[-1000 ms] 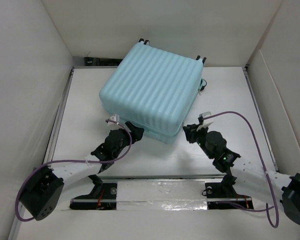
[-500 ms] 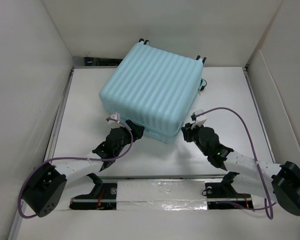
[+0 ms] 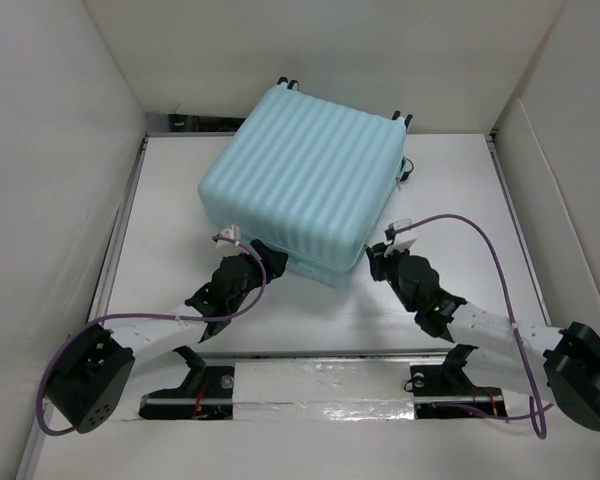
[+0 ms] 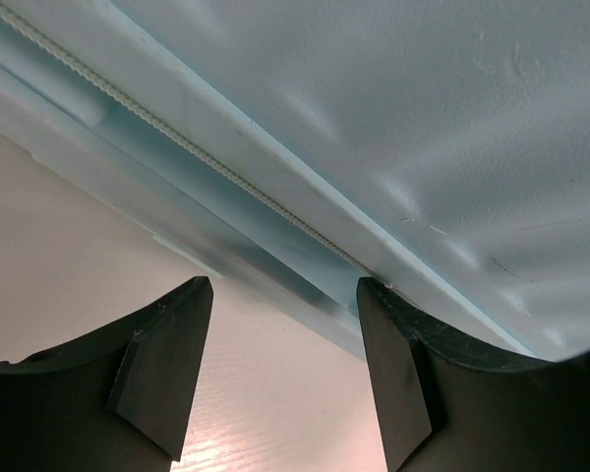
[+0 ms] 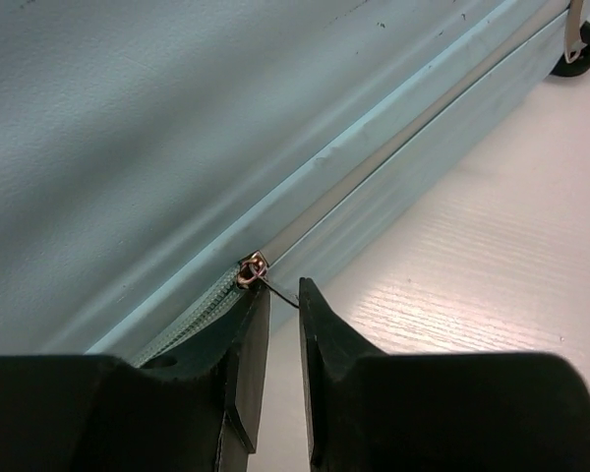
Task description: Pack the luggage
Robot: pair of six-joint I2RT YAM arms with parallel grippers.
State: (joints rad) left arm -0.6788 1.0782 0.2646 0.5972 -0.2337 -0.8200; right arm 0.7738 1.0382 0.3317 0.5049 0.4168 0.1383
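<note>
- Pale aqua-blue ribbed hard-shell suitcase [image 3: 305, 180], lid down, flat on white table [image 3: 460, 200], caster wheels [image 3: 408, 119] at far side.
- Left gripper [image 4: 285, 295] at suitcase's near-left edge, fingers spread, empty, just off zip seam [image 4: 226, 167].
- Right gripper [image 5: 283, 295] at suitcase's near-right corner, slightly open around thin dark pull [image 5: 276, 289] of copper zip slider [image 5: 251, 268].

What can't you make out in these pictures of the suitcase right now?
- What's inside the suitcase: closed shell hides it, all views.
- Top view: zipper pull too small to spot.
- Left wrist view: frame edges cut off most of the suitcase.
</note>
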